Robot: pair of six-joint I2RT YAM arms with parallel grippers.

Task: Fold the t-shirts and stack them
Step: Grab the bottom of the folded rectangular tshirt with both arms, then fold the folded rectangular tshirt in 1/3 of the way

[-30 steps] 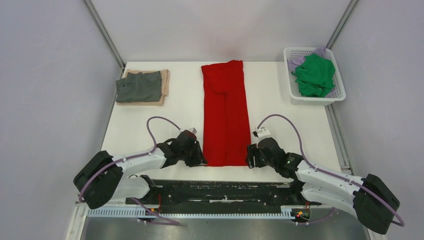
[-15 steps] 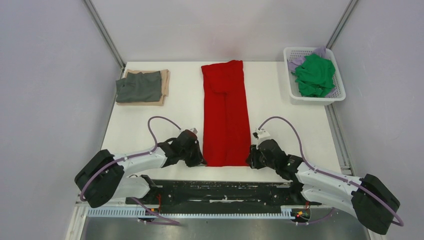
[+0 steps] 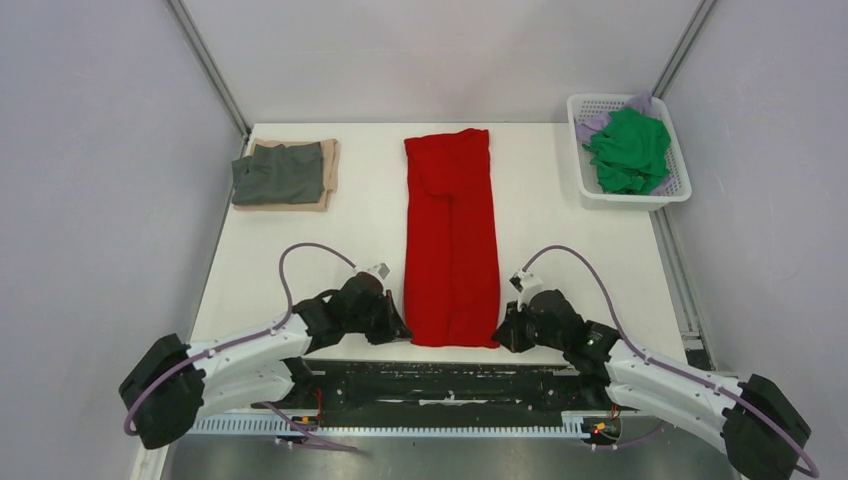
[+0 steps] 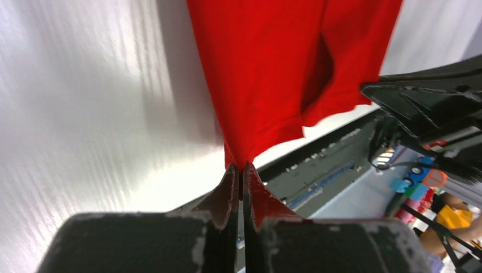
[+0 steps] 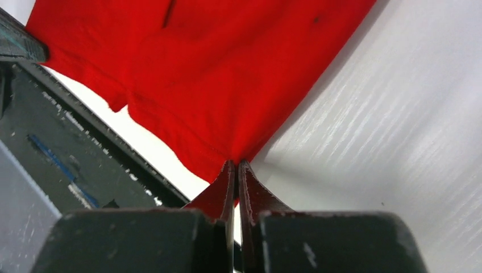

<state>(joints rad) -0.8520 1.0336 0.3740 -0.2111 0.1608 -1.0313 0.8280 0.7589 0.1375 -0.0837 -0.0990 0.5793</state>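
L gripper (image 4: 240, 170) & R gripper (image 5: 236, 166) each pinch a near corner of the red t-shirt (image 3: 452, 240) flat on the table (image 3: 580, 225); w/ so little cloth held, a corner may slip out if they lift fast.

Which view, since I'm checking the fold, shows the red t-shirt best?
Top external: the whole red t-shirt, a long strip. Wrist views show only near corners pinched by the left gripper and right gripper.

fingers (image 4: 226, 190) clamped shut, red t-shirt (image 3: 452, 240) dragged nearer
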